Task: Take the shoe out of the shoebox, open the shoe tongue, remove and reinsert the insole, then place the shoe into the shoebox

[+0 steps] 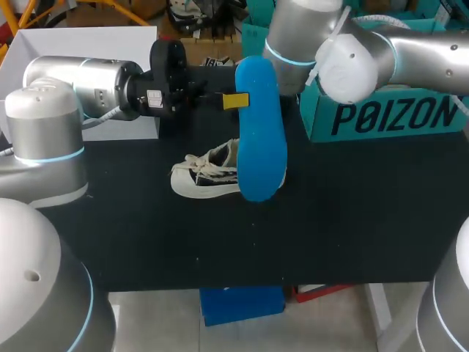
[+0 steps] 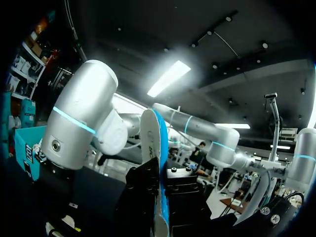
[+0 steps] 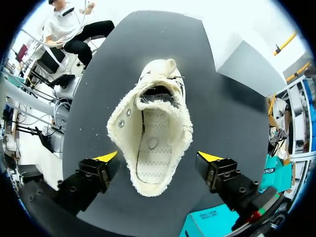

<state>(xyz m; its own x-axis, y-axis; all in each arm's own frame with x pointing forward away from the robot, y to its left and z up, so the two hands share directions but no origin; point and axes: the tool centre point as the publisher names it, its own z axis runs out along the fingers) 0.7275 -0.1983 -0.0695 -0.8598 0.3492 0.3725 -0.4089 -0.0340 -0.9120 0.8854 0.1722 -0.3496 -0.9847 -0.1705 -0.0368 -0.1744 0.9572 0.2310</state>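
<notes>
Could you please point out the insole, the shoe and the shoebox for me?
insole (image 1: 260,139), head view, middle of its blue face.
shoe (image 3: 153,143), right wrist view, inner floor seen through its opening.
shoebox (image 1: 388,117), head view, teal front wall.

Shoe (image 1: 209,176) on table (image 1: 352,235) centre; insole (image 1: 260,139) in left tool (image 1: 236,100), over shoe's heel; shoebox (image 1: 388,117) back right; right tool (image 3: 160,157) above shoe.

White shoe (image 1: 207,178) upright, blue insole (image 1: 260,132) aloft

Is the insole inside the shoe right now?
No, the left hand holds the blue insole in the air, apart from the shoe lying on the table.
</notes>
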